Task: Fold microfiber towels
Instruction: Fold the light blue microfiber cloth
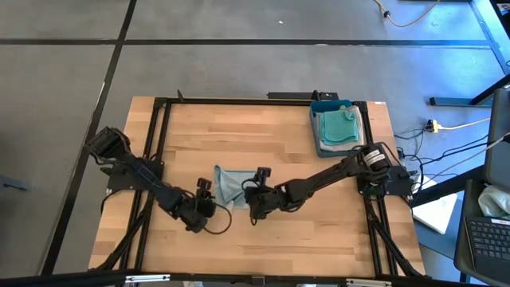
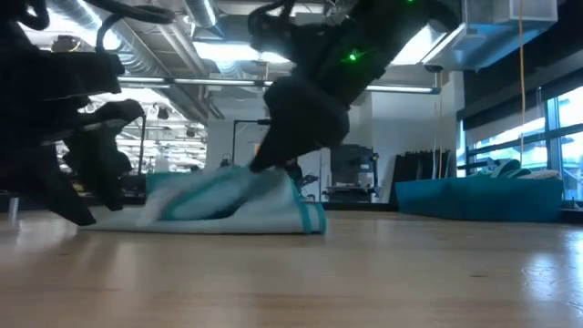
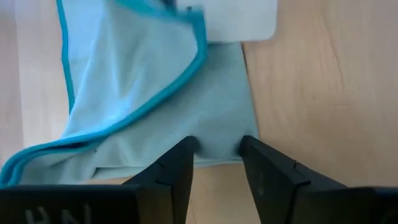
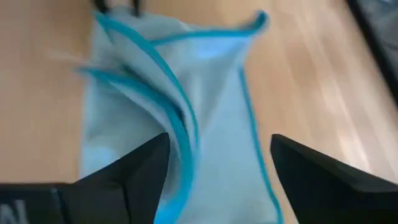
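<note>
A pale blue towel with a teal border lies partly folded on the wooden worktop, a little toward seven o'clock from the worktop's middle, between the two arms. In the low view the towel sits bunched, one layer lapped loosely over another, its teal edge showing at the near corner.

The left gripper is at the towel's eight o'clock side, low over the wood. In its wrist view the two dark fingers stand either side of the towel's edge with the cloth reaching into the gap between them; whether they actually pinch it, I cannot tell.

The right gripper is just beside the towel at its four o'clock side. Its fingers are spread wide apart and hold nothing; the towel lies beneath and ahead of them, its folded layers ridged up with the teal border running along the crease.

At two o'clock, at the worktop's far corner, a blue tray holds a stack of folded towels, pale green and teal on top.
</note>
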Controlling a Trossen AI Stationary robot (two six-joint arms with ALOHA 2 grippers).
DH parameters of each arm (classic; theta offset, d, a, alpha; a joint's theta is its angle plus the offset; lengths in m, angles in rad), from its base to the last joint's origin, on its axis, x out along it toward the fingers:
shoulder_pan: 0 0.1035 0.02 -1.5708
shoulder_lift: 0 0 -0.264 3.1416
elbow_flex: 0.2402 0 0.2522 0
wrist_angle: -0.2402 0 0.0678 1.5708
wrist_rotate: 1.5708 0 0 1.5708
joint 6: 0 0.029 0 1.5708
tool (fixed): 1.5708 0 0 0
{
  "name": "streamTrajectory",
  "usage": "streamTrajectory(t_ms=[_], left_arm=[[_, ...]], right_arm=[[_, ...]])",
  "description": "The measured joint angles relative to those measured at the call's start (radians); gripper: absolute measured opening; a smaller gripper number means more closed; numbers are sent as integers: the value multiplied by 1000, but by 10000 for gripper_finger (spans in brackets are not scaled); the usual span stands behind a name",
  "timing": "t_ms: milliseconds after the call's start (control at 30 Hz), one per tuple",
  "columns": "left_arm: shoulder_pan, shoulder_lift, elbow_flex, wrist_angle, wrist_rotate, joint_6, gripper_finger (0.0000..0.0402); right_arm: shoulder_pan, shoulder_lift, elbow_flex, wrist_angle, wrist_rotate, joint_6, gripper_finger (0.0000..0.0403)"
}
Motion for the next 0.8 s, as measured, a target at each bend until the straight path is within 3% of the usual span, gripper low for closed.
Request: streamTrajectory(t_ms=[133, 300, 500, 600, 800], left_arm=[[-18, 1, 0, 10, -3, -58, 135], [-45, 2, -1, 15, -38, -85, 135], [-58, 2, -1, 16, -43, -88, 135], [-58, 2, -1, 17, -46, -88, 135], [-58, 2, -1, 17, -48, -98, 135]], right_arm=[[-9, 22, 1, 64, -101, -37, 291], [-10, 34, 2, 83, -98, -100, 281], [-8, 70, 3, 160, -182, -366, 279], [-8, 83, 3, 217, -172, -484, 279], [-70, 101, 42, 225, -274, -540, 278]])
